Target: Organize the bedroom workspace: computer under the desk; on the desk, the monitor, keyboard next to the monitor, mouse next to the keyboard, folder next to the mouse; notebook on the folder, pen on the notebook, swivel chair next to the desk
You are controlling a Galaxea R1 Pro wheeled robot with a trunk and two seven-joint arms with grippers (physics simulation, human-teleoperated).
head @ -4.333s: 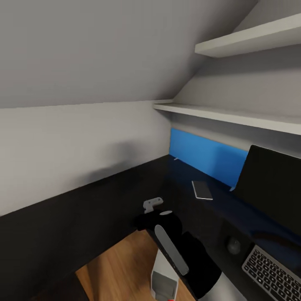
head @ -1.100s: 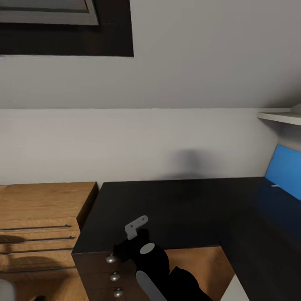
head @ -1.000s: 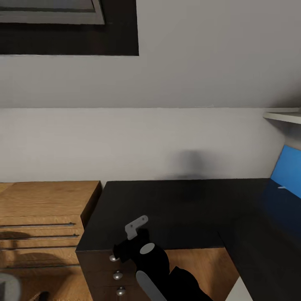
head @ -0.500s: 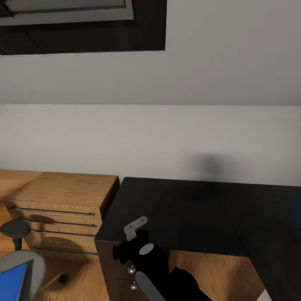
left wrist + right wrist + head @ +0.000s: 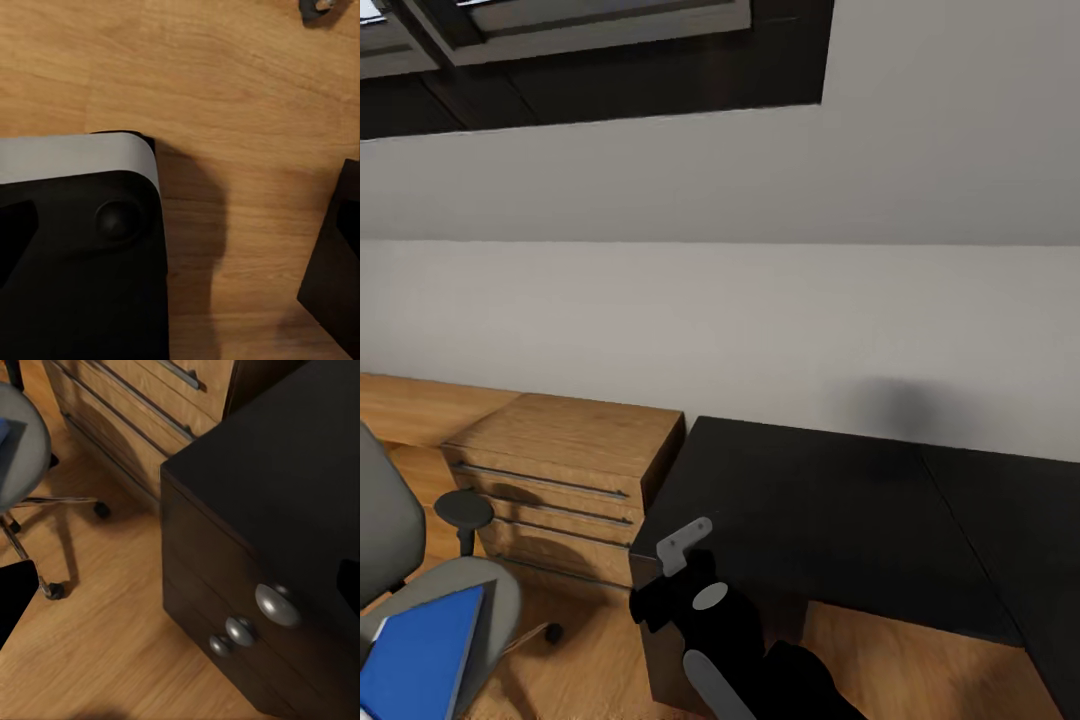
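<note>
Since your view swung left, the grey padded swivel chair (image 5: 400, 590) carries a flat blue folder (image 5: 420, 665) beside the matte black desk (image 5: 830, 520); neither claw's opening is discernible.

Home study nook under sloped ceiling: black desk (image 5: 840, 500), wooden drawer chest (image 5: 560, 470) at 9 o'clock, grey swivel chair (image 5: 420, 600) at 8, plank floor (image 5: 920, 670).

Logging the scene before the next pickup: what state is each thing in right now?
Folder: lying flat on the chair seat, not yet moved.
Swivel chair: upright on the floor, apart from the desk.
Desk: this end of the top is bare.
Wooden drawers: all shut.
Desk drawers: shut.
</note>
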